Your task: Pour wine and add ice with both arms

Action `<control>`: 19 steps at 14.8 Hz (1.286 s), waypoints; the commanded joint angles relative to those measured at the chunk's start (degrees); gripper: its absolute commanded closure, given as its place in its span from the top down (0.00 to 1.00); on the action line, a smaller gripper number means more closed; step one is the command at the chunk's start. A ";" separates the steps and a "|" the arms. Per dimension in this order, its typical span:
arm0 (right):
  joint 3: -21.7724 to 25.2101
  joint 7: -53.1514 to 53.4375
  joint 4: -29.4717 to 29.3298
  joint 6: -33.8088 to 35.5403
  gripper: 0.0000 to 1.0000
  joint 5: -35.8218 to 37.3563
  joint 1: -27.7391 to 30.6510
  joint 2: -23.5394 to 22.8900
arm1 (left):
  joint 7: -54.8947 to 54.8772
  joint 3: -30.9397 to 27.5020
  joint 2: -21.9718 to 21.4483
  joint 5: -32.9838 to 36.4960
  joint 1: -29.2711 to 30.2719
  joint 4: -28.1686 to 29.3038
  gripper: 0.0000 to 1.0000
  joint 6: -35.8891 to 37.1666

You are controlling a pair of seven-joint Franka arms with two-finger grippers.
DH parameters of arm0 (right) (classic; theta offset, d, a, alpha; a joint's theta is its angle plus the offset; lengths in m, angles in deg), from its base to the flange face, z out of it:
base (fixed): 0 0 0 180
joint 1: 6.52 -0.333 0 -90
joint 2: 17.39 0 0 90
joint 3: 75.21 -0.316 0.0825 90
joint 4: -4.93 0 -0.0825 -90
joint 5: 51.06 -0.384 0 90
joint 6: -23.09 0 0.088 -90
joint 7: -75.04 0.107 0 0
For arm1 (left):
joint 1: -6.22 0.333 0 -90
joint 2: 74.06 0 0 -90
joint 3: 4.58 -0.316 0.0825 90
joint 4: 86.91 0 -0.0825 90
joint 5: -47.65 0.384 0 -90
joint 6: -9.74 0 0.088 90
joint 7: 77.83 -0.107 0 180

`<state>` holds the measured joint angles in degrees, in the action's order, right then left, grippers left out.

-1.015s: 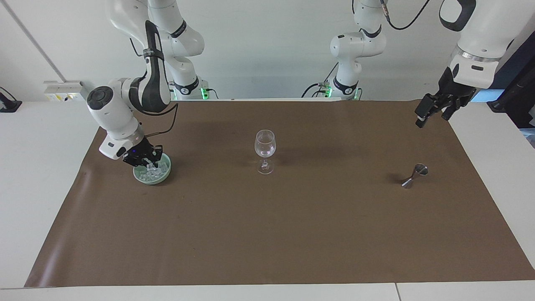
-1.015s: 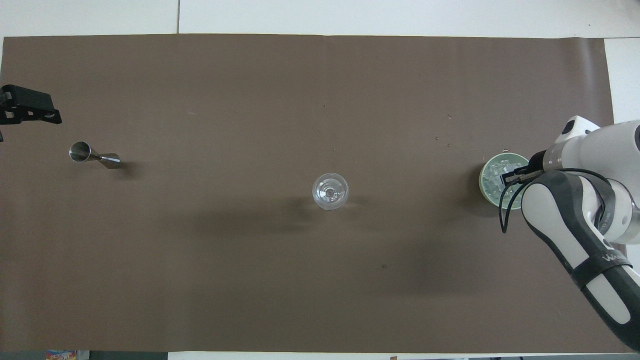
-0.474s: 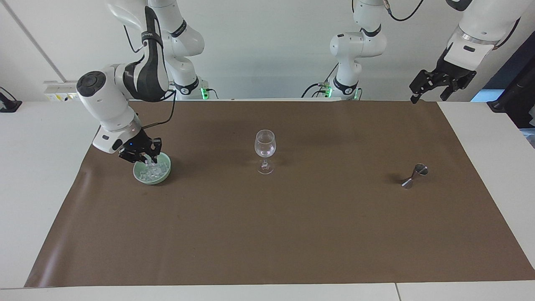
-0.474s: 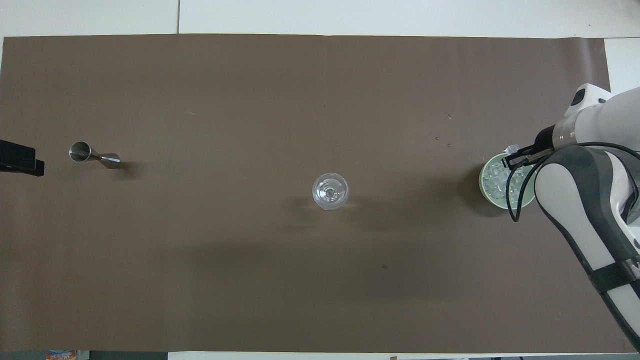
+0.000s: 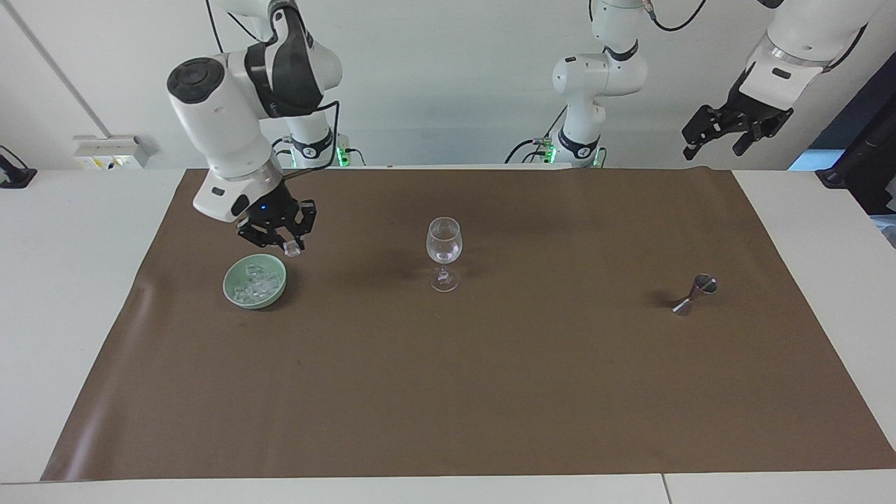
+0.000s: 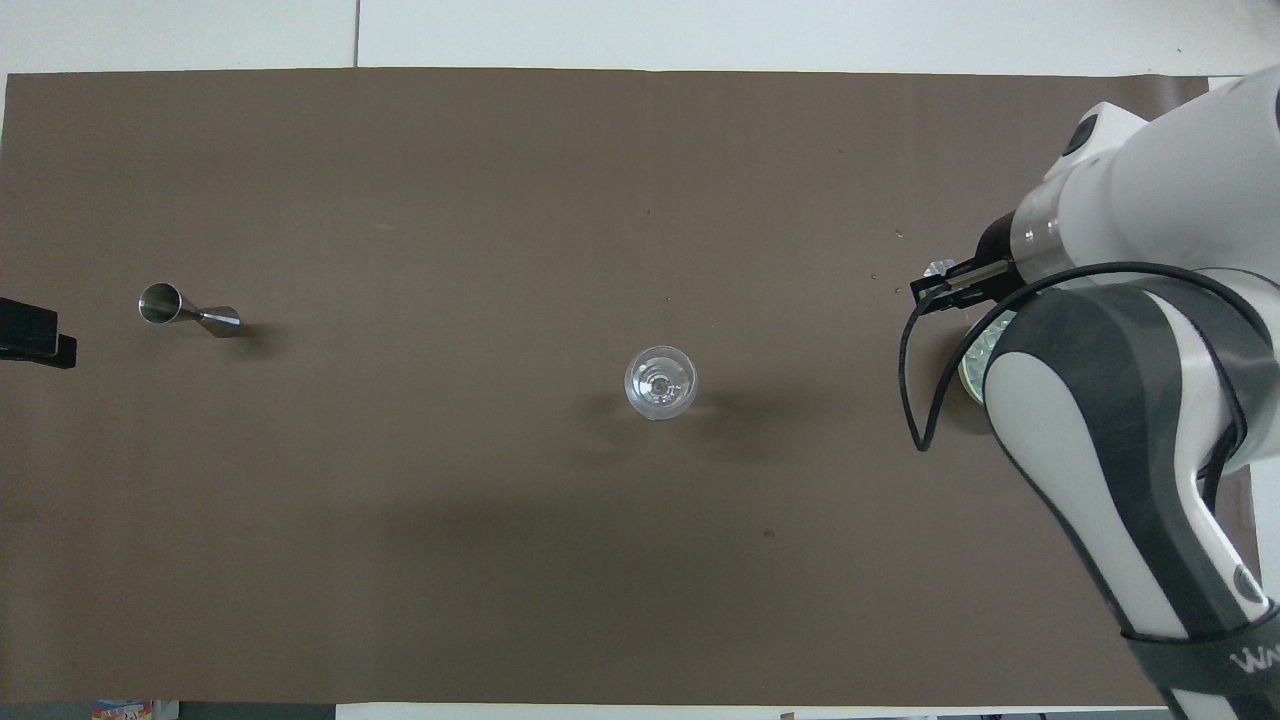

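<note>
A heap of ice lies in a pale green bowl at the right arm's end of the mat. My right gripper is raised well above the bowl's rim and is shut on one ice cube. That cube also shows in the overhead view, in front of the right gripper. There the right arm covers most of the bowl. A clear wine glass stands upright at mid-mat. My left gripper waits high over the table's edge at the left arm's end, open and empty.
A steel jigger stands upright on the brown mat toward the left arm's end; it also shows in the overhead view. A tip of the left gripper shows at that view's edge.
My right gripper has risen out of the bowl with one ice cube and moved toward the glass. My left gripper has lifted and drawn back from over the mat.
</note>
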<state>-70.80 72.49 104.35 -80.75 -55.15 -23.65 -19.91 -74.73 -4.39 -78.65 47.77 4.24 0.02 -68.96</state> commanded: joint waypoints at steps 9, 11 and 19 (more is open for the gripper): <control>0.16 23.54 -12.49 1.72 0.17 -0.83 -16.25 -5.82 | -1.16 -0.45 3.09 0.59 -0.83 -2.74 1.00 0.22; 0.16 26.88 -12.49 0.31 0.17 0.13 -19.50 -7.23 | -1.07 -0.37 1.52 0.59 -1.09 -1.51 1.00 0.13; 0.16 27.33 -9.25 -1.01 0.17 2.51 -21.98 -8.91 | -1.16 -0.46 -1.13 0.50 -0.66 -0.27 1.00 -0.40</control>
<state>-70.84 99.42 93.33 -81.46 -53.67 -44.91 -29.65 -75.09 -4.34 -78.89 47.77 3.73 -2.12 -68.80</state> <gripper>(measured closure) 0.753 0.000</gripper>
